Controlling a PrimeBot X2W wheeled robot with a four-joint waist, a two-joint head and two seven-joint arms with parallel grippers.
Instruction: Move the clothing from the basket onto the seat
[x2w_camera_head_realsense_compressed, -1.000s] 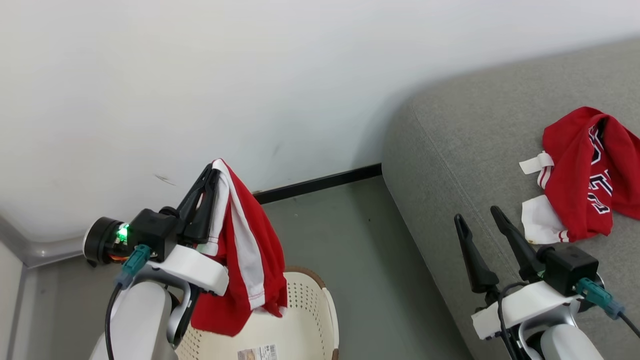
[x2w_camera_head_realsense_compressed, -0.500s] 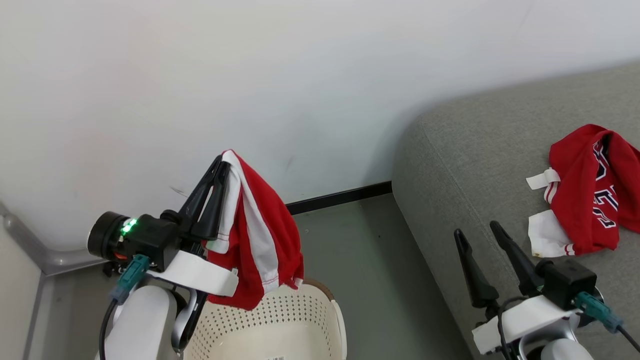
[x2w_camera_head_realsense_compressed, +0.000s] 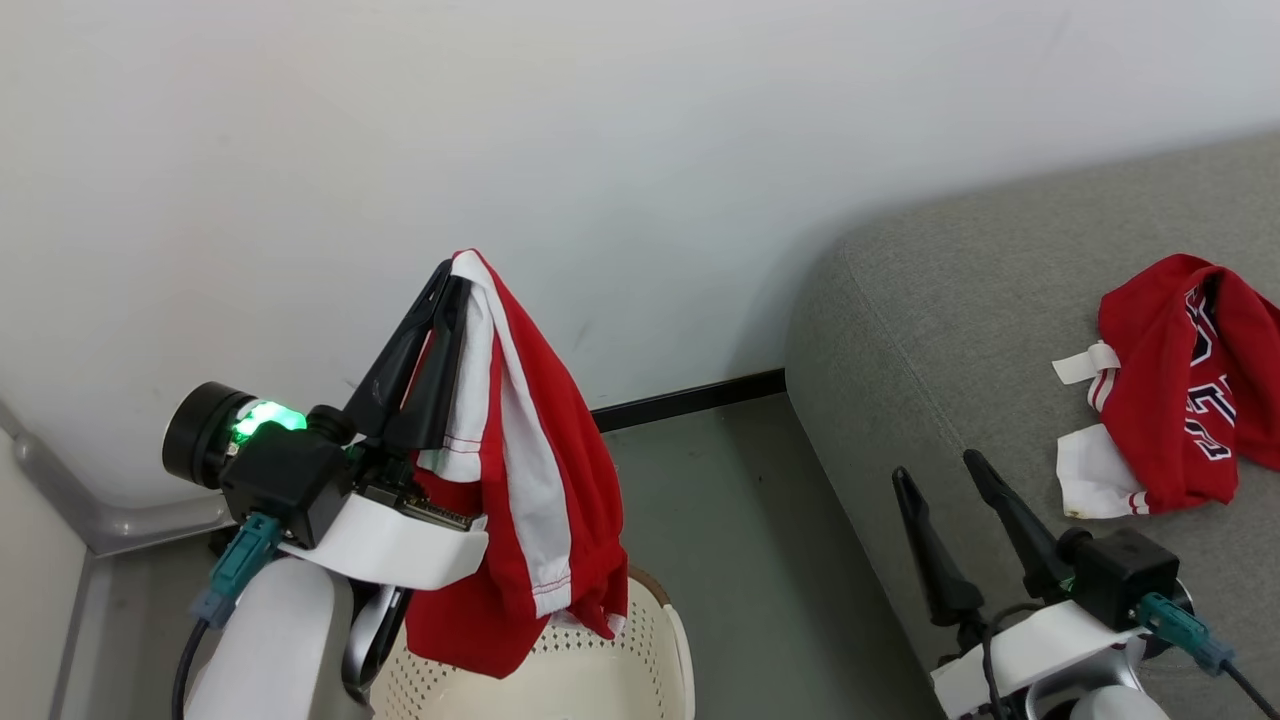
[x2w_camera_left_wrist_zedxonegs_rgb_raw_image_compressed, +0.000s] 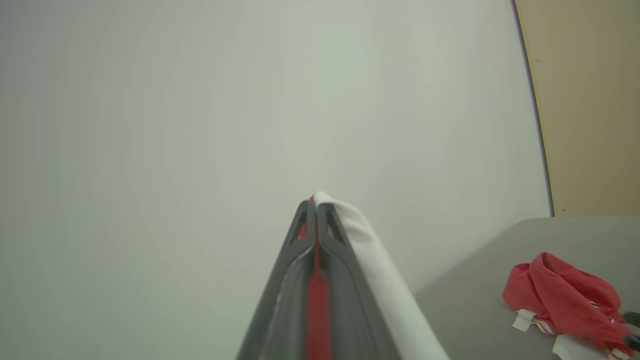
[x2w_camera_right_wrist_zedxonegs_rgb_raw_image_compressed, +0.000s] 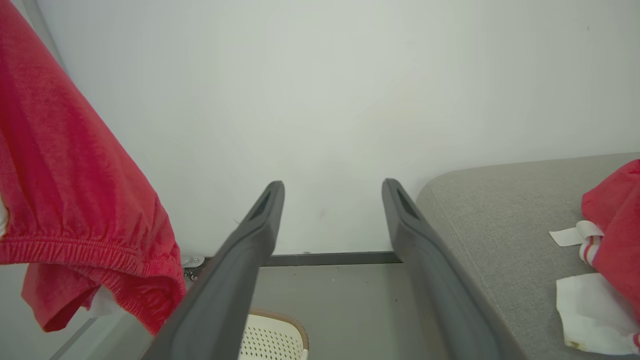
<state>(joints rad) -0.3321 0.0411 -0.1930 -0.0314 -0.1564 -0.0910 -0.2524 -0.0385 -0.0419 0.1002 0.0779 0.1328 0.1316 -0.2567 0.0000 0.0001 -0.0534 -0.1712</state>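
My left gripper is shut on a piece of the clothing, a red garment with a white stripe that hangs from the fingertips down over the cream basket. In the left wrist view the gripper pinches red and white cloth against a pale wall. A second red garment with dark lettering lies on the grey seat, also seen as a red heap. My right gripper stands open near the seat's front corner, its fingers spread with nothing between them. The hanging garment shows at that view's left.
A white wall stands close behind, with a dark skirting strip along the grey-green floor. A grey metal bar runs at the lower left. A tan panel rises behind the seat.
My left arm has lifted the red garment higher above the basket. The head camera has shifted, so the seat and wall sit differently in the picture. The right gripper stays open.
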